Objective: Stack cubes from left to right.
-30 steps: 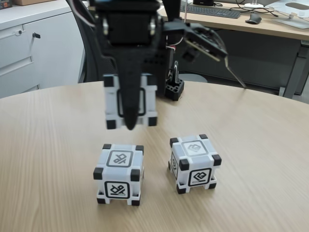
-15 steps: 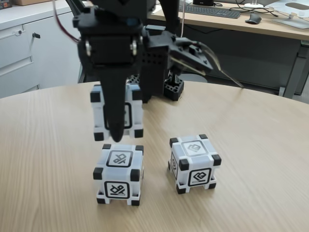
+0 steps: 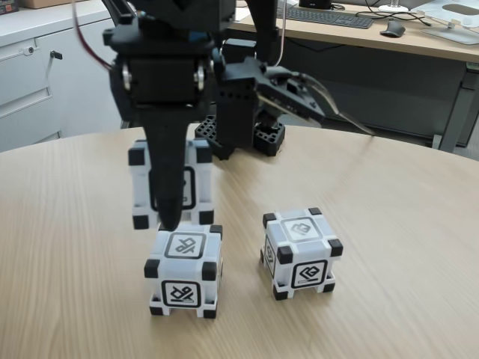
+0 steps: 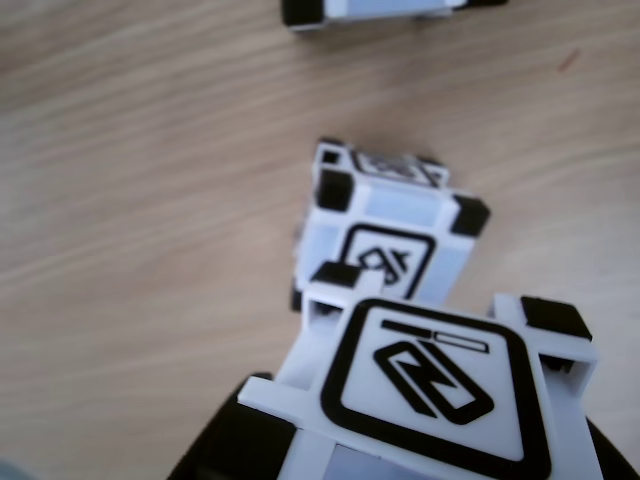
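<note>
In the fixed view, a black robot arm reaches down over a round wooden table. Its gripper is clamped around a held cube — white with black corner blocks and a black-framed glyph — one dark finger running down the cube's near face. The held cube hangs in the air, its lower edge close above a second cube, the left cube, which stands on the table near the front edge. The held cube sits a little to the left of the one below, so the two are not squarely lined up. A right cube stands on the table beside the left cube, apart from it. Behind the arm, toward the table's far edge, is a small black holder.

In the other view, looking down, the held cube fills the lower part, its glyph face large and tilted. Just beyond it the left cube rests on the wood, partly covered by the held one. The edge of another cube shows at the top.

The step in hand looks like placing the carried cube on the left cube. The next move probably calls for a small sideways correction to centre it, then a gentle descent until the faces meet — only then releasing.
</note>
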